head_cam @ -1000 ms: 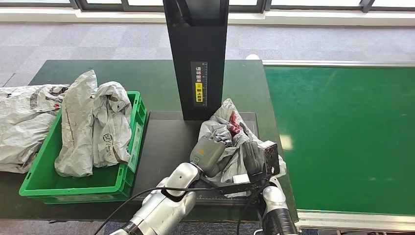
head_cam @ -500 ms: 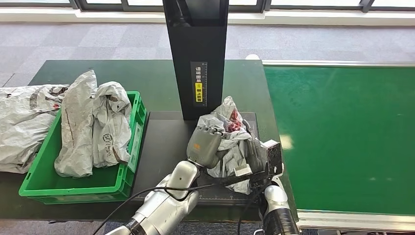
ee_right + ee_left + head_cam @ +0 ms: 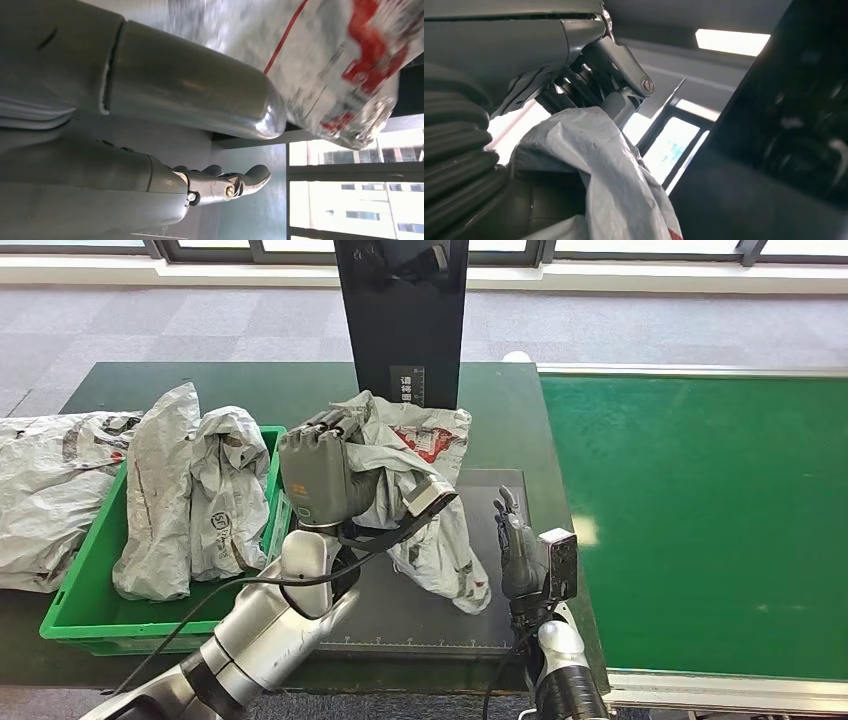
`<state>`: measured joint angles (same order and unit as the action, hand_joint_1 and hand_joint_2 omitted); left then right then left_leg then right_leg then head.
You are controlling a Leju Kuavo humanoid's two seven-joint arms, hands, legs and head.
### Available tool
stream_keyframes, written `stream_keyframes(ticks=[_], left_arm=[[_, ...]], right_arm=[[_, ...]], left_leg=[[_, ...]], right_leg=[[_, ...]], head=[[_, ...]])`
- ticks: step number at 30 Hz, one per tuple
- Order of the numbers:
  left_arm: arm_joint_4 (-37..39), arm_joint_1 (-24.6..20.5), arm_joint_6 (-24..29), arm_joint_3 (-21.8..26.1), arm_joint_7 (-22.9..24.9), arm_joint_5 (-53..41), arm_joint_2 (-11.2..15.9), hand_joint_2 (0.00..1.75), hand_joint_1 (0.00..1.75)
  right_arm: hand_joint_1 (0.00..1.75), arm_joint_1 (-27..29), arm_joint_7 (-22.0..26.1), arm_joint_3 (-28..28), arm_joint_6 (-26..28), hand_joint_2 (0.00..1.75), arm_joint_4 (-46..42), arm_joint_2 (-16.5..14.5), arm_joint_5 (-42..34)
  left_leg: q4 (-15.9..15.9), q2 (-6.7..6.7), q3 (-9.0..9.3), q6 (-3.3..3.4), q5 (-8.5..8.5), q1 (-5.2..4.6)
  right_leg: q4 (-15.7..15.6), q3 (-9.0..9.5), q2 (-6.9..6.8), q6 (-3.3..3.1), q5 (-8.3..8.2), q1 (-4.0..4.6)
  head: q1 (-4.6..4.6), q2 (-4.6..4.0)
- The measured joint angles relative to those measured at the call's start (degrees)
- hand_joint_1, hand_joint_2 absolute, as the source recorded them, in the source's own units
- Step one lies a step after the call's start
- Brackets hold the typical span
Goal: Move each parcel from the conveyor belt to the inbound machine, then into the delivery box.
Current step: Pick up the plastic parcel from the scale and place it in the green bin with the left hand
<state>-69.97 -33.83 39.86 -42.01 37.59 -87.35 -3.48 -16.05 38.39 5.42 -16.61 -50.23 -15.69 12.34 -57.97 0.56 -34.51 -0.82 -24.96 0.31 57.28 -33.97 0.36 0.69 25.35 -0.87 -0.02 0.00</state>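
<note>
While the left hand (image 3: 318,478) is clutching the grey parcel (image 3: 420,490) above the inbound machine (image 3: 400,340), beside the delivery box (image 3: 262,580), the right hand (image 3: 512,540) is hovering empty, fingers apart. Soft, light, slippery film is probably sagging; bunched folds grip best.

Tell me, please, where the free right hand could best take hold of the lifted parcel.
Probably the parcel's hanging lower tail, approached from the robot's right: it droops free over the black platform near the open right hand, while the left hand grips the bunched upper end.
</note>
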Motion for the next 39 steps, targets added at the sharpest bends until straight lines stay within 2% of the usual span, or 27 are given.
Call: stream_keyframes(ticks=[4, 9, 23, 26, 30, 32, 35, 39], left_arm=[[-2.95, -2.66, 0.18, -2.46, 0.4, -0.01, 3.56, 1.75, 1.75], [-5.47, -3.89, 0.31, -3.02, 0.4, -0.01, 6.5, 1.75, 1.75], [-6.82, -3.88, 0.33, -2.9, 0.44, -0.01, 9.35, 1.75, 1.75], [-8.64, -2.22, 0.34, 0.21, -0.2, -0.02, 10.8, 1.75, 1.75], [-13.44, 2.85, 0.41, 10.0, -5.21, -0.01, 11.53, 1.75, 1.75], [-15.1, 4.45, 0.43, 14.04, -6.17, -0.01, 11.54, 1.75, 1.75], [-16.74, 5.89, 0.43, 17.3, -6.5, -0.02, 11.57, 1.75, 1.75], [-17.75, 6.77, 0.43, 19.32, -6.59, -0.02, 11.57, 1.75, 1.75]], right_arm=[[0.0, -0.12, 0.12, 0.26, 0.19, 0.0, 1.06, 0.0, -0.37], [0.0, -0.18, 0.6, 0.83, 0.16, 0.0, 1.72, 0.0, -0.93], [0.0, -0.19, 0.48, 2.07, -0.8, 0.0, 1.9, 0.0, -2.2], [0.0, -0.17, 0.47, 2.77, -0.9, 0.0, 1.9, 0.0, -2.33], [0.0, -0.12, 0.45, 3.59, -0.95, 0.0, 1.9, 0.02, -2.51], [0.0, -0.12, 0.45, 3.85, -0.95, 0.0, 1.9, 0.02, -2.55], [0.0, -0.12, 0.45, 4.13, -0.97, 0.0, 1.9, 0.02, -2.55], [0.0, -0.14, 0.45, 4.19, -0.97, 0.0, 1.9, 0.02, -2.55]], left_leg=[[0.0, -0.01, 0.0, 0.0, 0.0, -0.01], [0.0, 0.01, 0.0, 0.0, 0.0, -0.01], [0.0, 0.0, -0.01, 0.0, 0.0, -0.01], [0.01, -0.05, 0.0, -0.01, -0.01, 0.0], [0.01, -0.12, 0.0, -0.03, -0.02, 0.02], [0.01, -0.1, -0.02, -0.03, -0.02, 0.03], [0.01, -0.08, -0.03, -0.03, -0.02, 0.03], [0.0, -0.08, -0.03, -0.03, -0.02, 0.02]], right_leg=[[0.0, 0.01, 0.01, 0.0, 0.0, -0.01], [-0.01, 0.0, 0.01, 0.0, 0.0, 0.0], [0.0, 0.01, 0.01, 0.0, 0.0, 0.0], [0.01, -0.01, 0.04, -0.01, 0.0, 0.0], [0.03, -0.1, 0.13, -0.04, 0.02, 0.02], [0.02, -0.1, 0.11, -0.05, 0.03, 0.03], [0.02, -0.09, 0.08, -0.05, 0.03, 0.02], [0.0, -0.07, 0.08, -0.04, 0.02, 0.01]], head=[[0.0, 0.0], [0.0, 0.0], [0.0, 0.0], [0.0, 0.0], [0.0, 0.0], [0.0, 0.0], [0.0, 0.0], [0.0, 0.0]])
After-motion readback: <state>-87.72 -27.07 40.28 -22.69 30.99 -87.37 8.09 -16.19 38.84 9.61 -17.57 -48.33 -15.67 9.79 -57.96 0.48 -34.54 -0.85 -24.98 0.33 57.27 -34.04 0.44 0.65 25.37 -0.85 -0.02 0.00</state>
